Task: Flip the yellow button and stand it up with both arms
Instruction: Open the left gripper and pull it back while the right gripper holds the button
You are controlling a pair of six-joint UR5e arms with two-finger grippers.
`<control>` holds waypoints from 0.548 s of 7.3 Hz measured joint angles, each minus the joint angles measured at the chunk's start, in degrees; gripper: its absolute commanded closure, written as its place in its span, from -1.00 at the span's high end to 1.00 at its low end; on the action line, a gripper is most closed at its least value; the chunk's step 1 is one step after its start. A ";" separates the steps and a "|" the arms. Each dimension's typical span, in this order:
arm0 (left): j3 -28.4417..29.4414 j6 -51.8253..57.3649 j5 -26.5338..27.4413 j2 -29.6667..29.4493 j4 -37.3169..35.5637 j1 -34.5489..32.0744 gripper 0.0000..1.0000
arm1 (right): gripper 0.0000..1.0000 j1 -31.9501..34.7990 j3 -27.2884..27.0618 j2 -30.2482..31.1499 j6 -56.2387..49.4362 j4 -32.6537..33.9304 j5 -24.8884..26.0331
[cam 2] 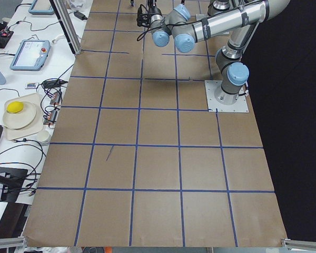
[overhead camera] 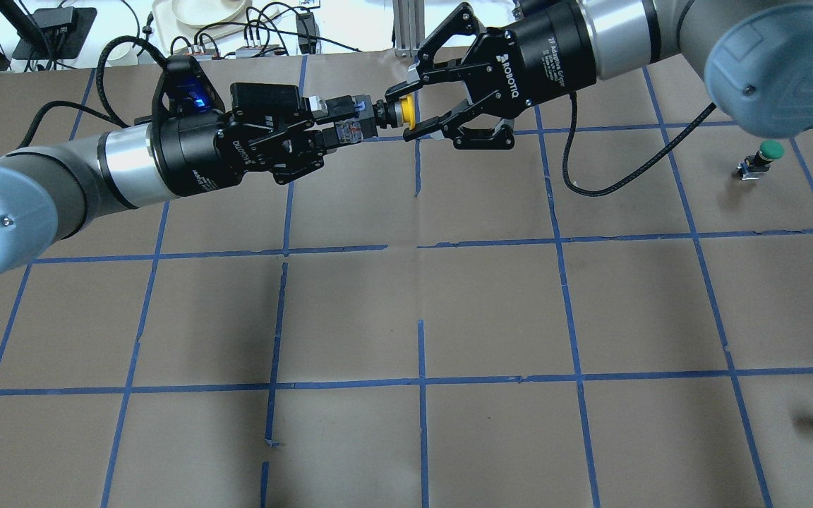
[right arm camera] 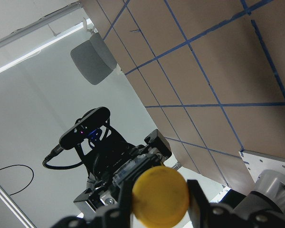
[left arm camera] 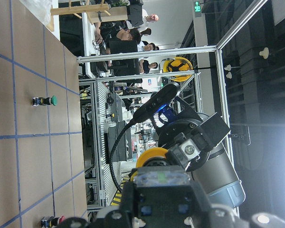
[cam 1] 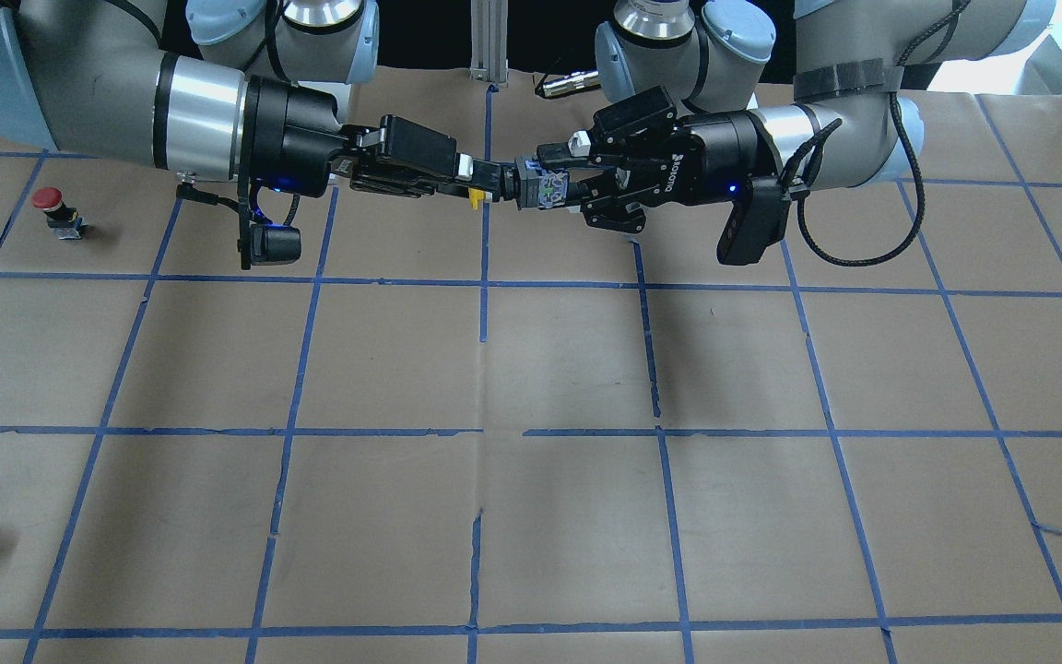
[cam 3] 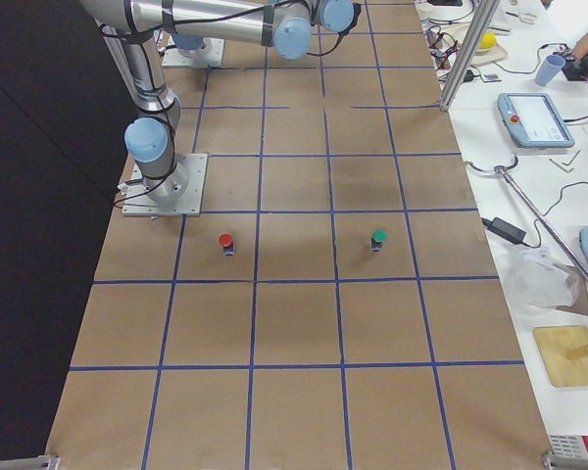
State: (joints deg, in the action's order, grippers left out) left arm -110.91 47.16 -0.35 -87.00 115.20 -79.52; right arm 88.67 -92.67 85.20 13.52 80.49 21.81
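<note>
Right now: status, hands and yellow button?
Left hand letting go of yellow button body, held above the table. Right hand flanks the cap, grip unclear. Red button, green button sit far aside.

White ROBOTIQ lettering stands on the black body of the right gripper (overhead camera: 408, 113), upper middle overhead, and of the left gripper (cam 1: 554, 175), upper right in the front-facing view.

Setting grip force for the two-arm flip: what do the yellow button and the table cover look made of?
The yellow button: cap looks like smooth matte plastic, evenly coloured with a soft sheen; its body seems moulded plastic, black with a clear part. The table cover: probably brown paper, dull, with seams between sheets, gridded in blue tape.
</note>
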 measured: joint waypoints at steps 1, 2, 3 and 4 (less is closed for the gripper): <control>0.05 -0.23 0.10 0.03 -0.02 -0.01 0.99 | -0.54 -0.28 0.04 0.03 -0.04 -0.03 0.16; 0.12 -0.57 0.20 0.09 -0.02 -0.02 0.99 | -0.54 -0.37 0.12 0.04 -0.08 -0.03 0.28; 0.15 -0.74 0.24 0.13 0.00 -0.02 0.99 | -0.54 -0.65 0.68 0.04 -0.24 -0.01 1.28; 0.27 -0.82 0.34 0.18 0.02 -0.01 0.99 | -0.54 -1.61 2.08 0.10 -0.55 -0.06 4.73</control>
State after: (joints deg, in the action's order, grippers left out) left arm -110.64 46.33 -0.01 -86.82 115.22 -79.52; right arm 87.06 -90.59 85.30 12.97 80.43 26.53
